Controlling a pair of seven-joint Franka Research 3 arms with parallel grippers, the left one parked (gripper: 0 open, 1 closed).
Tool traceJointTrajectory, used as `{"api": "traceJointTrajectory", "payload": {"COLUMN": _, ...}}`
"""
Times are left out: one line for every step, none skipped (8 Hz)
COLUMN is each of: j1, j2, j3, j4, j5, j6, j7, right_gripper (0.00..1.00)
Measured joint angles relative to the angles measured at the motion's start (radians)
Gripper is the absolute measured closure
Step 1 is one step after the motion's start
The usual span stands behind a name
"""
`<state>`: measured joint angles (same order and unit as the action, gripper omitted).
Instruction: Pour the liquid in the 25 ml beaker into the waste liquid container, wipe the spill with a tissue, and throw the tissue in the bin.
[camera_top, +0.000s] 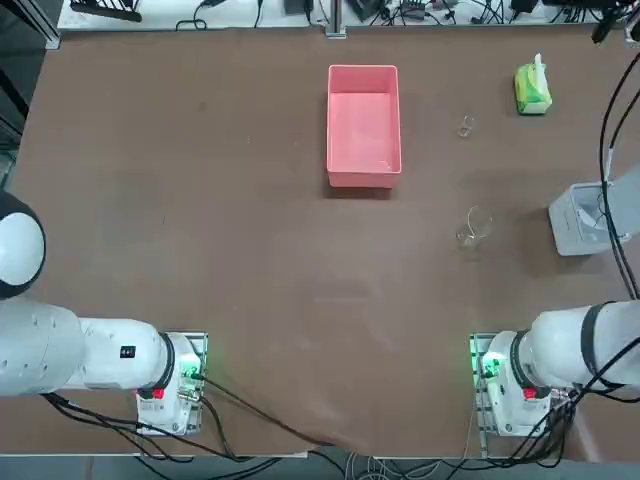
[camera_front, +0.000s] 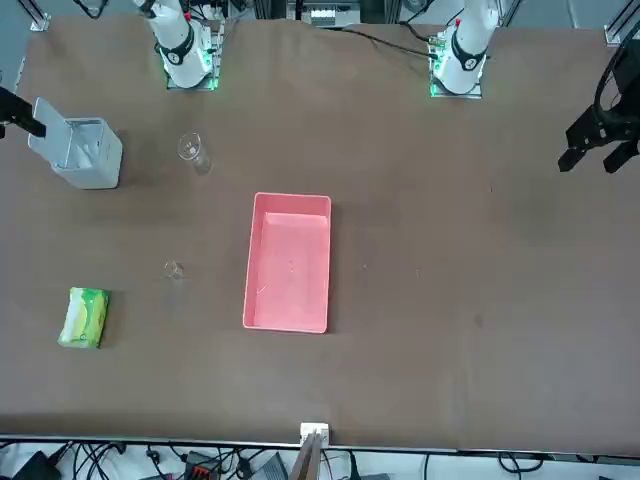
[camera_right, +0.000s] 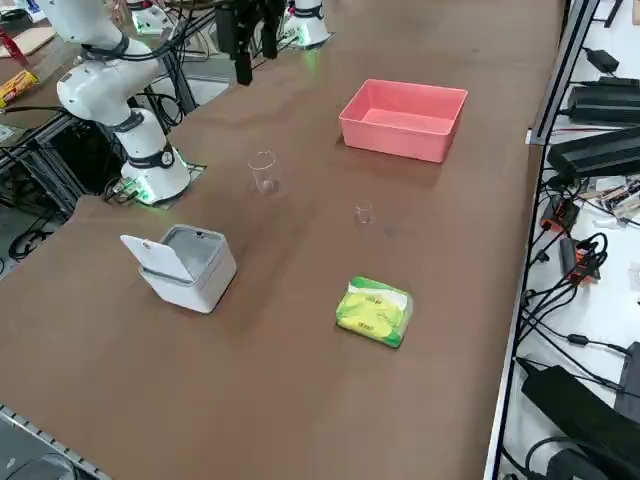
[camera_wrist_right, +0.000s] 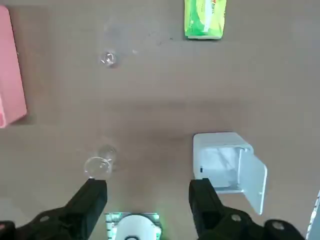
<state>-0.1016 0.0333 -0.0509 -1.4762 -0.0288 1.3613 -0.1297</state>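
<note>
Right gripper (camera_wrist_right: 147, 197) with black fingers spread wide over brown table (camera_wrist_right: 165, 95), small light grey square bin (camera_wrist_right: 225, 165) lid open, larger clear glass beaker (camera_wrist_right: 100, 162), tiny clear glass beaker (camera_wrist_right: 108, 59), yellow-green tissue pack (camera_wrist_right: 205, 18), pink rectangular plastic tray (camera_wrist_right: 11, 70)

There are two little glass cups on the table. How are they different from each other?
The 25 ml beaker is tiny; the larger beaker is clearly wider and taller. The 25 ml beaker stands between the pink tray and the green tissue pack, at the far part of the table; the larger beaker stands nearer the robot, close to the grey bin. Both are clear glass, upright and untouched; the open claw hangs above them.
</note>
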Motion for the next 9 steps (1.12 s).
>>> {"api": "traceJointTrajectory", "payload": {"j1": 0.009, "j2": 0.031, "j3": 0.0, "j4": 0.055, "j5": 0.0, "j6": -0.019, "j7": 0.023, "right_gripper": 0.0}}
{"api": "traceJointTrajectory", "payload": {"j1": 0.01, "j2": 0.051, "j3": 0.001, "j4": 0.087, "j5": 0.001, "j6": -0.02, "j7": 0.027, "right_gripper": 0.0}}
{"api": "traceJointTrajectory", "payload": {"j1": 0.01, "j2": 0.062, "j3": 0.009, "j4": 0.1, "j5": 0.001, "j6": -0.021, "j7": 0.031, "right_gripper": 0.0}}
{"api": "traceJointTrajectory", "payload": {"j1": 0.011, "j2": 0.066, "j3": 0.029, "j4": 0.104, "j5": 0.001, "j6": -0.021, "j7": 0.057, "right_gripper": 0.0}}
{"api": "traceJointTrajectory", "payload": {"j1": 0.011, "j2": 0.068, "j3": 0.052, "j4": 0.104, "j5": 0.0, "j6": -0.015, "j7": 0.079, "right_gripper": 0.0}}
{"api": "traceJointTrajectory", "payload": {"j1": 0.011, "j2": 0.072, "j3": 0.079, "j4": 0.104, "j5": 0.0, "j6": 0.004, "j7": 0.091, "right_gripper": 0.0}}
{"api": "traceJointTrajectory", "payload": {"j1": 0.012, "j2": 0.081, "j3": 0.101, "j4": 0.104, "j5": 0.0, "j6": 0.024, "j7": 0.097, "right_gripper": 0.0}}
{"api": "traceJointTrajectory", "payload": {"j1": 0.012, "j2": 0.092, "j3": 0.113, "j4": 0.104, "j5": 0.0, "j6": 0.033, "j7": 0.098, "right_gripper": 0.0}}
{"api": "traceJointTrajectory", "payload": {"j1": 0.012, "j2": 0.105, "j3": 0.115, "j4": 0.104, "j5": 0.0, "j6": 0.036, "j7": 0.098, "right_gripper": 0.0}}
